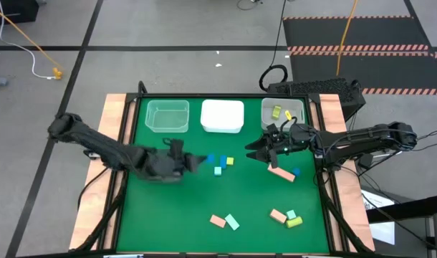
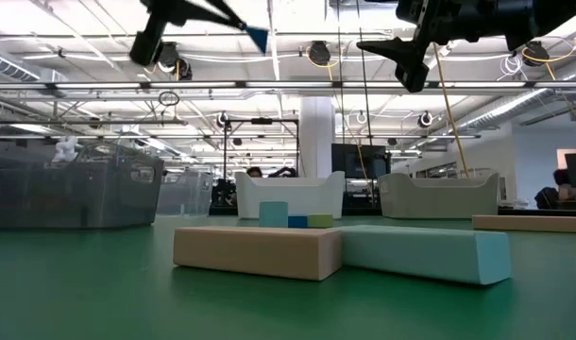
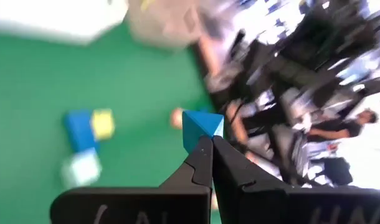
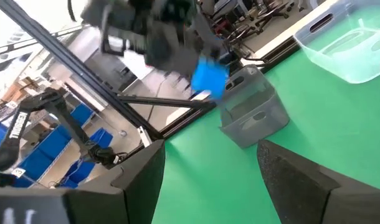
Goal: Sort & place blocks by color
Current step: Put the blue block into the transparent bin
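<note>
Between the two grippers, over the middle of the green mat (image 1: 175, 215), lie a blue block (image 1: 210, 159), a mint cube (image 1: 218, 170) and a yellow block (image 1: 228, 162), bunched close together just ahead of the left gripper (image 1: 197, 162). That gripper is raised off the mat, its fingers pinched tight on a blue cube (image 3: 201, 127) held by one corner, bright and sharp-edged. Beyond it stand a clear bin (image 1: 167, 116) and a white bin (image 1: 223, 116), with bare mat between them and the gripper. The right gripper (image 1: 253, 150) also hangs in the air with its fingers spread apart and nothing between them; behind it a third bin (image 1: 283, 113) holds a yellow-green block (image 1: 276, 112). Just beside this gripper a pink bar (image 1: 281, 174) lies touching a small blue block (image 1: 296, 172). Well away, near the mat's front edge, rest a pink block (image 1: 217, 221) against a mint bar (image 1: 232, 222), and a pink block, mint cube and yellow-green bar (image 1: 294, 222) grouped together. The mat's left half holds a dark grey bin, under the left arm
</note>
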{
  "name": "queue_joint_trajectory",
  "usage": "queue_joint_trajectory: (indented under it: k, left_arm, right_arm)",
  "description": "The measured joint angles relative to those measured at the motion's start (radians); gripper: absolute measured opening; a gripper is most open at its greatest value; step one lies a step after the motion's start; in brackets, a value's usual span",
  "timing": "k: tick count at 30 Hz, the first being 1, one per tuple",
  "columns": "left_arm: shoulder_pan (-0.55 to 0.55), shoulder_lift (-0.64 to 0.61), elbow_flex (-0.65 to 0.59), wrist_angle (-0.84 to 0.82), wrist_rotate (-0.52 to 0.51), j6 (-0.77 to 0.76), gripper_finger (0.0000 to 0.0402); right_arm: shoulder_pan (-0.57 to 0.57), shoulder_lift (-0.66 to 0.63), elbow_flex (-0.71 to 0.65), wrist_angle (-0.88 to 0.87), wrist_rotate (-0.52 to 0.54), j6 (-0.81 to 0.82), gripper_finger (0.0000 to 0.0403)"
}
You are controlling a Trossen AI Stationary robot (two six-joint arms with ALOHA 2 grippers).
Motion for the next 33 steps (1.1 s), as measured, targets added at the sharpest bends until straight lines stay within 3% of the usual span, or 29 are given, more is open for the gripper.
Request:
queue_joint_trajectory:
  k: [3, 8, 12, 16, 24, 33]
  left_arm:
    - [0.066, -0.094, 0.0, -0.038, -0.007, 0.13, 0.0001]
    - [0.203, -0.242, 0.0, -0.148, -0.008, 0.293, 0.0]
    - [0.339, -0.343, 0.0, -0.317, -0.011, 0.338, 0.0]
    - [0.491, -0.402, 0.0, -0.508, -0.015, 0.337, 0.0]
    - [0.72, -0.389, -0.002, -0.786, -0.004, 0.362, 0.0]
    - [0.853, -0.283, -0.011, -0.801, 0.073, 0.524, 0.0]
  right_arm:
    - [-0.009, 0.0, 0.0, 0.0, 0.047, 0.0, 0.0246]
    - [-0.025, 0.0, 0.0, 0.001, 0.215, -0.001, 0.0246]
    - [-0.042, 0.0, 0.0, 0.003, 0.327, 0.0, 0.0246]
    - [-0.061, 0.0, 0.0, 0.031, 0.37, 0.002, 0.0246]
    - [-0.123, 0.0, 0.0, 0.1, 0.429, -0.041, 0.0246]
    - [-0.17, 0.0, 0.0, -0.01, 0.567, -0.137, 0.0246]
